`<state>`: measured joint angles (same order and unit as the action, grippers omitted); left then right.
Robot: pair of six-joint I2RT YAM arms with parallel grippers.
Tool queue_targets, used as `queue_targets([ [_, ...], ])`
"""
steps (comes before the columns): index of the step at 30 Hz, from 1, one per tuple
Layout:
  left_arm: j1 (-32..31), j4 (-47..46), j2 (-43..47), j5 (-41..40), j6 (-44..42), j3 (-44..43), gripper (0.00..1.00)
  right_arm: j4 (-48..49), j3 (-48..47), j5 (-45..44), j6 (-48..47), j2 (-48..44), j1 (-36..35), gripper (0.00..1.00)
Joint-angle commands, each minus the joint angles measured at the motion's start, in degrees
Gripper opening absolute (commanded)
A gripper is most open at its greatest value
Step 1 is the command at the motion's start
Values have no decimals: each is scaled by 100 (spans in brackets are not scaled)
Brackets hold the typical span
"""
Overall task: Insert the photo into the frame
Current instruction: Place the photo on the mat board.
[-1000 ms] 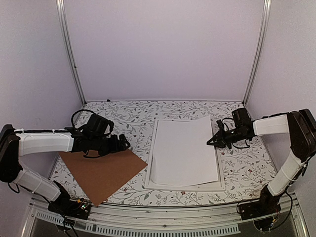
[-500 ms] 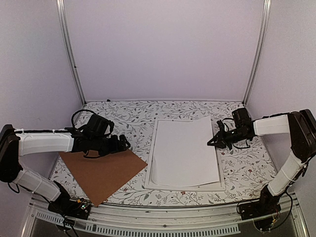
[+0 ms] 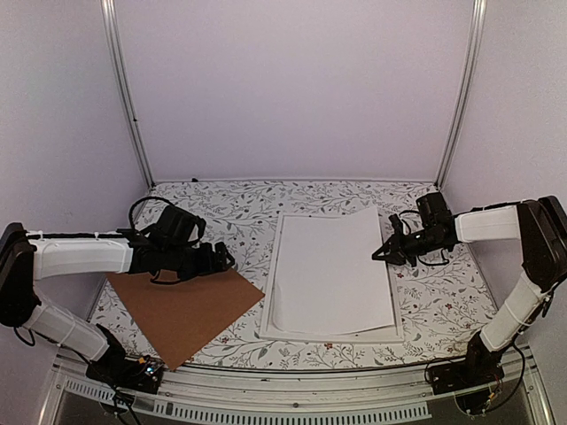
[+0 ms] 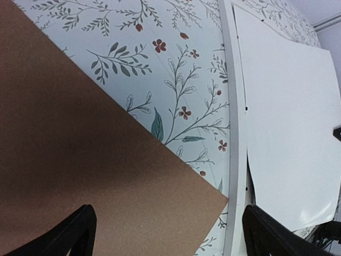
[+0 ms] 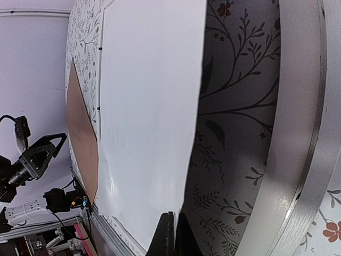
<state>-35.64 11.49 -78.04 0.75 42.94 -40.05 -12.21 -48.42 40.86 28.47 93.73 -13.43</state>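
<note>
From above, a large, thin rectangular sheet showing only its plain white back, the photo [image 3: 332, 270], lies on a large white rectangular picture frame with narrow raised edges, the frame [image 3: 330, 337]. It sits a little askew, and its far right corner overhangs the rim. Both rest right of centre on the floral-patterned surface [image 3: 230, 212]. The right tool [image 3: 383, 254] meets the photo's right edge towards the far end. The left tool [image 3: 226, 258] hangs over the far corner of a flat brown rectangular backing board [image 3: 182, 310], which lies to the left of the frame.

The left wrist view shows that tool's fingers spread wide apart with nothing between them. The board is below it and the frame's left rim [image 4: 234, 160] is just beyond.

In the right wrist view the right tool [image 5: 169, 234] is pressed together, clamped on the photo's [image 5: 149, 106] edge. That edge is raised off the pane, with shadow beneath it.

I'd judge the photo light and floppy. It would crease easily and is likely to slide on the pane, so a gentle pinch at the very margin suits it, keeping off the printed face.

I count one photo, one frame, one board and two tools.
</note>
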Motion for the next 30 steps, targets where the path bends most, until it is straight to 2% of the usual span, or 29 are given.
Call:
queue_targets([
  [1,-92,34,-65,-58,-64,-117,97,-58,-238,-59,-154,64,23,0],
  [30,-141,73,-80,-58,-38,-109,97,19,-203,-68,-154,203,-127,3],
])
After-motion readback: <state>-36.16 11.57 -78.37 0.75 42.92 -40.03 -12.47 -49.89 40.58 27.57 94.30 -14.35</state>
